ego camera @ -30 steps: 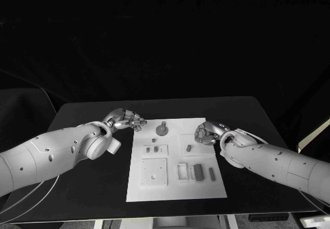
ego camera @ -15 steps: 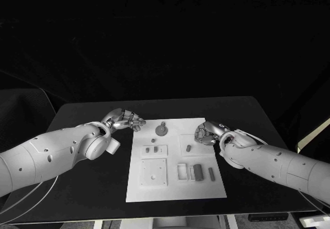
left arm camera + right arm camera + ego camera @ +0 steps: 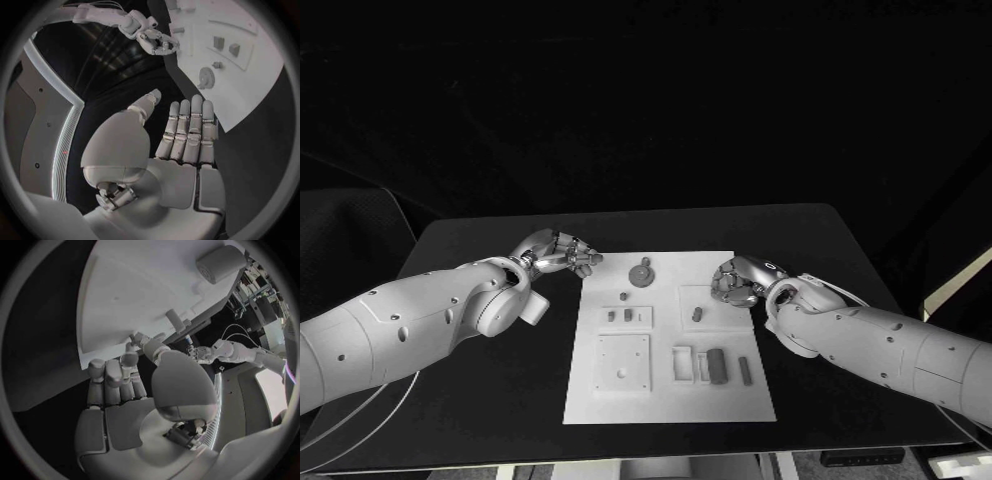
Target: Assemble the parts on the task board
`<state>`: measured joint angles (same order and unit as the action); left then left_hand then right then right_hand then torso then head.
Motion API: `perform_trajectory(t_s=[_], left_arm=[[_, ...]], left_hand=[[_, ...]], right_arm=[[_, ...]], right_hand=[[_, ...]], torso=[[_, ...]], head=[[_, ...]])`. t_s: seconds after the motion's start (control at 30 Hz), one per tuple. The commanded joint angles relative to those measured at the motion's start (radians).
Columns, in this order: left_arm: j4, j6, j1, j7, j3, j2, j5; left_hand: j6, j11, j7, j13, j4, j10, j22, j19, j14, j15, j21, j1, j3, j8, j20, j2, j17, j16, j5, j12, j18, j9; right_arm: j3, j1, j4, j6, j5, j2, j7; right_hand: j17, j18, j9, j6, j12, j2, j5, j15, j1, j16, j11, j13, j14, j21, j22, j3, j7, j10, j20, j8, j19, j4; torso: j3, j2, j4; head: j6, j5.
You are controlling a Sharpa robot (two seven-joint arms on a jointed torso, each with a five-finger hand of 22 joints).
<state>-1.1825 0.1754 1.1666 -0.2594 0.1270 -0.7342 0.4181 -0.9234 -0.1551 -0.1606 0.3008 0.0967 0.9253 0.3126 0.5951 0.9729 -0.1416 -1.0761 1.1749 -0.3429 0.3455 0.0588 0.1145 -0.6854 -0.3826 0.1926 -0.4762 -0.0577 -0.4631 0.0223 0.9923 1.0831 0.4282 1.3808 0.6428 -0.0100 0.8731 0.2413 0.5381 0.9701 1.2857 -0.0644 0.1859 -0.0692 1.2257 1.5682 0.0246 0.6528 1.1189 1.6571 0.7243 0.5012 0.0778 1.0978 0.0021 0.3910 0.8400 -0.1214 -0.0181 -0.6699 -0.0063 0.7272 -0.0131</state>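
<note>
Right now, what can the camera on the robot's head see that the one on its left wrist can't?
The head view alone shows all of the square block and slotted holder at the task board's near end. The left wrist view alone shows the left hand's bare palm, its fingers held straight and side by side. Both show the round knobbed part and the right hand at the board's edge.

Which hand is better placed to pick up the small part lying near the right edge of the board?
Probably the right hand: it is empty beside the part, nearer than the left hand.
</note>
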Motion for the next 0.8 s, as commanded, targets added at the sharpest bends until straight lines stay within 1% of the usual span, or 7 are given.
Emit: perform_trajectory(t_s=[0.03, 0.1, 0.33, 0.5, 0.63, 0.8], left_arm=[[-0.001, -0.012, 0.001, -0.006, -0.001, 0.001, -0.003], [0.0, -0.012, 0.001, -0.006, -0.001, 0.001, -0.003], [0.0, -0.012, 0.001, -0.006, -0.001, 0.002, -0.003], [0.0, -0.012, 0.001, -0.005, -0.001, 0.0, -0.003], [0.001, -0.01, 0.001, -0.005, -0.001, -0.001, -0.003], [0.006, -0.009, 0.001, -0.007, -0.001, -0.002, -0.003]], left_hand=[[0.005, -0.001, 0.003, 0.0, 0.0, -0.009, 0.001, -0.005, -0.007, 0.002, 0.004, -0.007, 0.006, -0.004, 0.001, -0.002, 0.001, 0.005, -0.002, 0.007, -0.005, -0.002], [0.005, -0.001, 0.003, 0.0, 0.0, -0.009, 0.001, -0.005, -0.007, 0.001, 0.004, -0.007, 0.006, -0.004, 0.001, -0.002, 0.001, 0.005, -0.002, 0.007, -0.005, -0.002], [0.005, -0.001, 0.003, 0.0, 0.0, -0.009, 0.001, -0.005, -0.007, 0.001, 0.005, -0.008, 0.006, -0.004, 0.001, -0.002, 0.001, 0.006, -0.002, 0.007, -0.005, -0.002], [0.005, -0.001, 0.003, 0.0, 0.0, -0.009, 0.001, -0.005, -0.007, 0.001, 0.005, -0.008, 0.006, -0.004, 0.001, -0.002, 0.001, 0.006, -0.002, 0.008, -0.005, -0.002], [0.005, -0.001, 0.003, 0.0, 0.0, -0.009, 0.001, -0.006, -0.007, 0.001, 0.005, -0.008, 0.006, -0.004, 0.001, -0.002, 0.001, 0.006, -0.002, 0.008, -0.005, -0.002], [0.005, -0.001, 0.003, 0.0, 0.0, -0.009, 0.001, -0.006, -0.007, 0.001, 0.005, -0.008, 0.006, -0.004, 0.001, -0.002, 0.001, 0.006, -0.002, 0.008, -0.005, -0.002]], right_arm=[[-0.006, 0.002, 0.012, 0.006, -0.015, 0.006, -0.004], [-0.01, 0.003, 0.014, 0.007, -0.018, 0.009, -0.003], [-0.012, 0.005, 0.014, 0.005, -0.031, 0.009, -0.002], [-0.016, 0.01, 0.03, 0.005, -0.045, 0.017, -0.004], [-0.023, 0.02, 0.068, -0.002, -0.071, 0.034, -0.008], [-0.03, 0.035, 0.156, -0.018, -0.104, 0.063, -0.013]], right_hand=[[0.002, 0.011, 0.004, 0.077, 0.004, 0.007, 0.002, 0.0, -0.004, 0.003, -0.001, -0.001, 0.008, 0.144, 0.002, 0.003, 0.06, 0.006, 0.0, 0.006, 0.005, 0.001], [0.002, 0.011, 0.004, 0.077, 0.004, 0.007, 0.002, 0.0, -0.005, 0.003, -0.001, -0.001, 0.008, 0.144, 0.002, 0.003, 0.06, 0.006, 0.0, 0.006, 0.006, 0.001], [0.002, 0.011, 0.004, 0.078, 0.004, 0.006, 0.002, 0.0, -0.007, 0.003, -0.001, -0.002, 0.009, 0.144, 0.002, 0.002, 0.06, 0.007, 0.0, 0.006, 0.006, 0.002], [0.002, 0.011, 0.004, 0.079, 0.004, 0.006, 0.002, 0.0, -0.007, 0.003, -0.001, -0.002, 0.009, 0.145, 0.002, 0.002, 0.06, 0.007, 0.0, 0.006, 0.006, 0.002], [0.002, 0.011, 0.004, 0.079, 0.004, 0.006, 0.002, 0.0, -0.008, 0.003, -0.001, -0.002, 0.009, 0.145, 0.002, 0.002, 0.06, 0.007, 0.0, 0.006, 0.006, 0.003], [0.002, 0.011, 0.004, 0.08, 0.004, 0.006, 0.002, 0.0, -0.009, 0.003, -0.001, -0.002, 0.009, 0.145, 0.002, 0.002, 0.06, 0.007, 0.0, 0.007, 0.007, 0.003]], torso=[[-0.0001, 0.0, 0.0004], [0.0002, -0.001, 0.0004], [0.0005, -0.001, 0.0007], [0.0005, -0.001, 0.0012], [0.0008, -0.001, 0.0005], [0.0007, 0.0, -0.0001]], head=[[-0.001, -0.001], [-0.002, -0.002], [-0.004, -0.003], [-0.004, -0.003], [-0.005, -0.002], [-0.006, 0.002]])
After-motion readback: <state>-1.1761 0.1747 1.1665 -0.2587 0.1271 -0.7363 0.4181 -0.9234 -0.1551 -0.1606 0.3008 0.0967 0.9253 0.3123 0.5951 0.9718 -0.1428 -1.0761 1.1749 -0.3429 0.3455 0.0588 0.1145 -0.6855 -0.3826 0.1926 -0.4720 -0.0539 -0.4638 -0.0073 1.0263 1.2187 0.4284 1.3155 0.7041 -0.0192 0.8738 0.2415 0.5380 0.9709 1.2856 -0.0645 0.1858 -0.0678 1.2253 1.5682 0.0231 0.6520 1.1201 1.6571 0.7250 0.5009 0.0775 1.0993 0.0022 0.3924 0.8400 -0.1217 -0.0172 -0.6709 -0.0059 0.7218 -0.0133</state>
